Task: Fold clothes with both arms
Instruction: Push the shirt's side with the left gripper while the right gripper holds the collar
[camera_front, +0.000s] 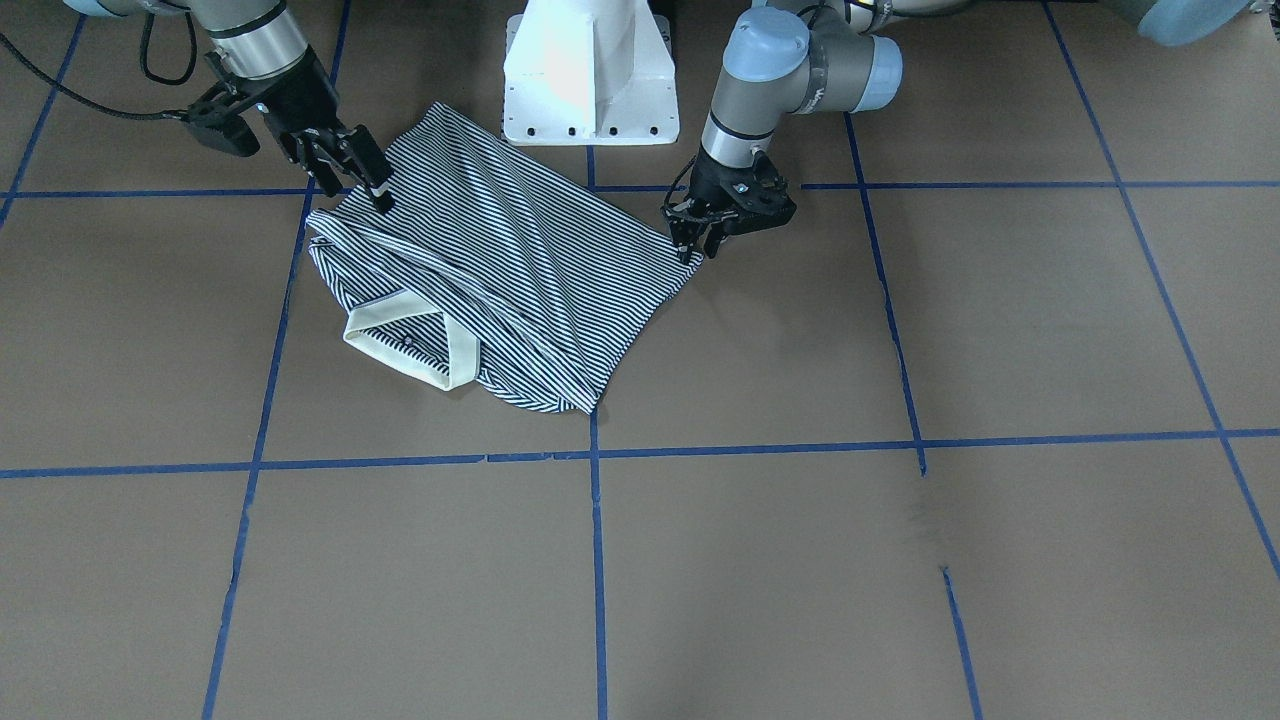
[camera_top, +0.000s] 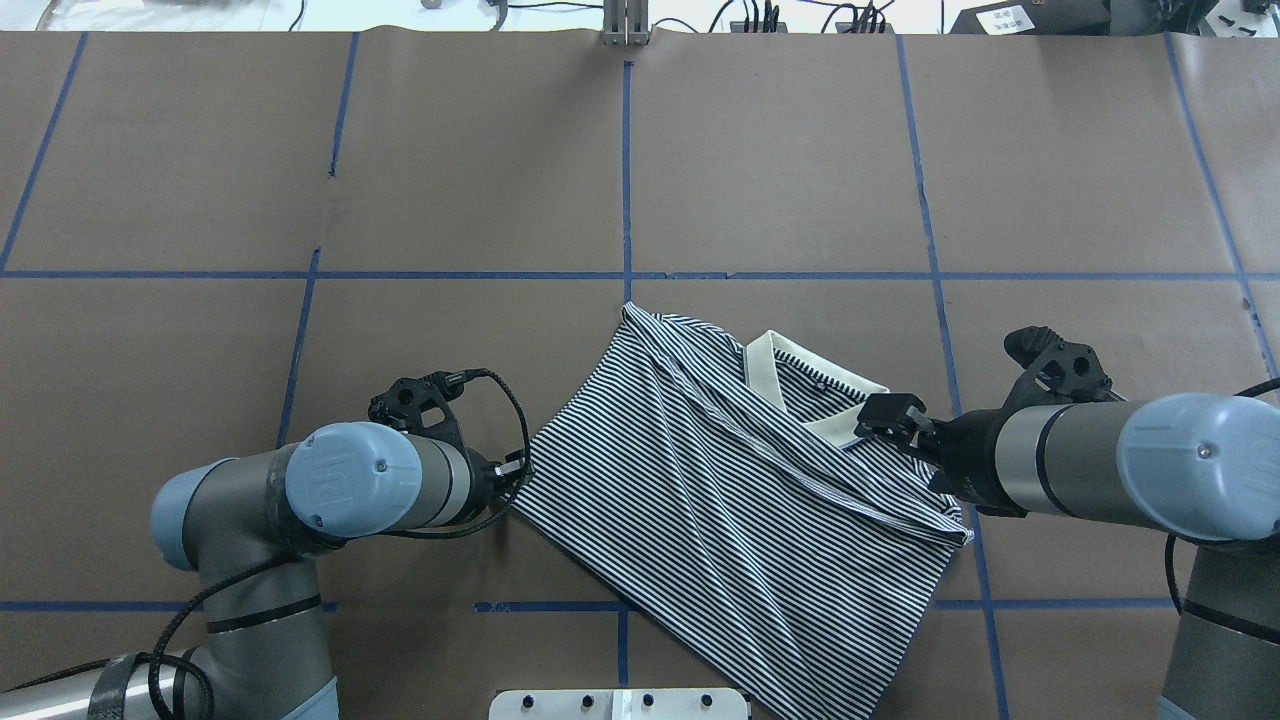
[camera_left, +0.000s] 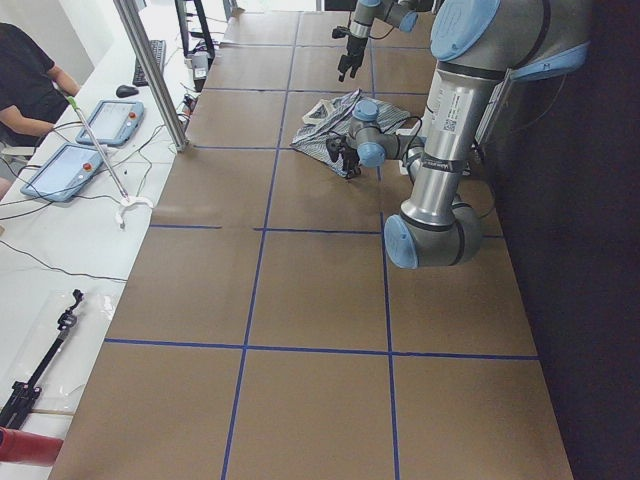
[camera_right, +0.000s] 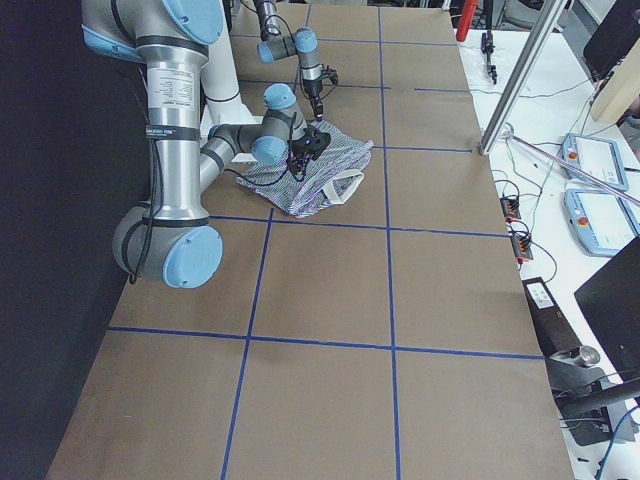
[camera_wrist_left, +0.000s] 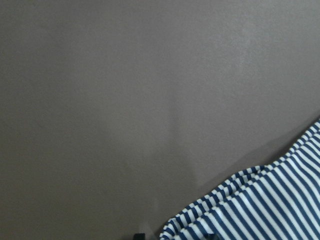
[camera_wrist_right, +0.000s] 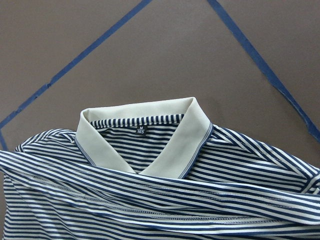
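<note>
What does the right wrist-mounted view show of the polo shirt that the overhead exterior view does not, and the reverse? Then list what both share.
Only the right wrist-mounted view: the small size label inside the neck.

Only the overhead exterior view: most of the outline of the shirt, the left gripper at one corner, the right gripper by the collar, and the edge of the white base.

Both: the cream collar, the navy-and-white stripes, the blue tape lines and the brown table.
</note>
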